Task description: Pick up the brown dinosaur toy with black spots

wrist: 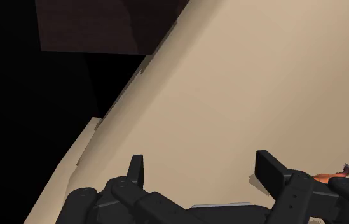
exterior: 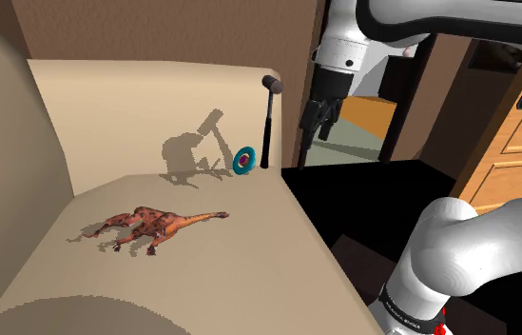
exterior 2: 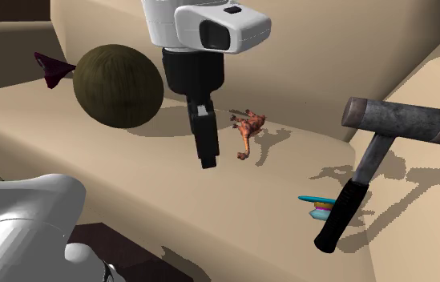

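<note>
Beige upholstery (exterior: pixel 106 114), something like a sofa seat with a raised back, carries everything here. The brown dinosaur toy (exterior: pixel 154 226) with its dark spots lies flat on the seat, neck stretched toward the shoulder view's right. The gripper (exterior: pixel 318 119) hangs above the seat's edge, just to one side of the toy, with its two black fingers (wrist: pixel 136 169) spread wide and nothing between them. In the wrist view only a sliver of the toy's orange-brown body peeks past one finger. A hammer (exterior: pixel 268 119) stands upright near the gripper, and a small blue disc toy (exterior: pixel 243 161) sits just beside its handle. The main risk, as I judge it, is the grasp, not the sweep across to the dinosaur: the hammer stands clear of that path. The toy is thin and irregular, so closing on the tail or a leg rather than the torso could make it twist or slip free on the lift.
</note>
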